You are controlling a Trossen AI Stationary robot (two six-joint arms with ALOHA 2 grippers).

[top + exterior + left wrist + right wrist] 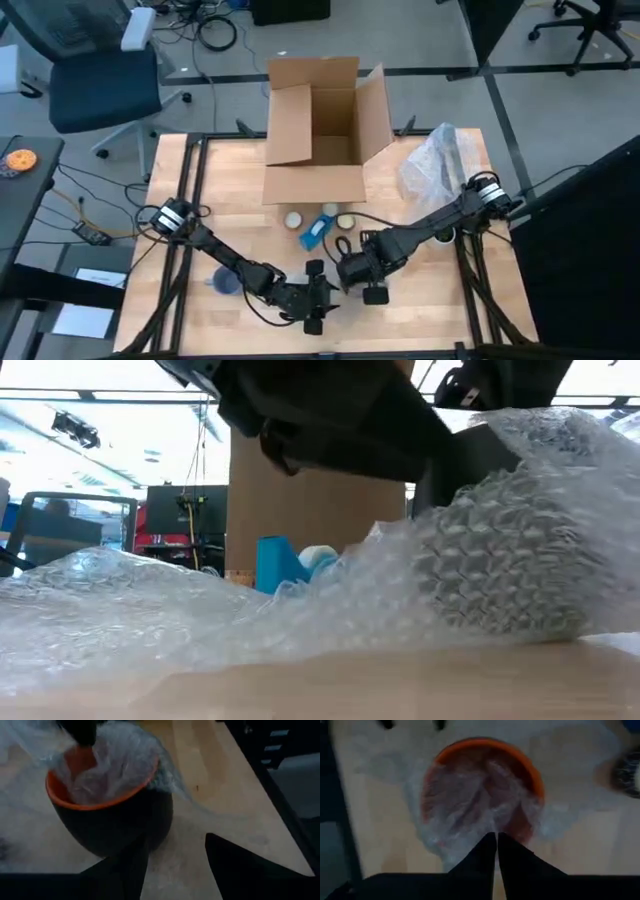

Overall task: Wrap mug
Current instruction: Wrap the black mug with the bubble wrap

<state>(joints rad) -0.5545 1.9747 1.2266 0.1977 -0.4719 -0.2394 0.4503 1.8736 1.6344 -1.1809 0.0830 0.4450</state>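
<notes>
Bubble wrap (300,610) over upright mug (107,815).

Two dark, slender jointed arms with silver-ringed bases; black, tapered wedge-shaped fingers (520,870)

Overhead, table-level and two close wrist cameras (all sharing the mug (112,817))

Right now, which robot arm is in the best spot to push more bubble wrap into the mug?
Probably the right. Its hand is shut directly over the mug, above the bubble wrap tucked inside. The left hand is open beside the mug.
</notes>
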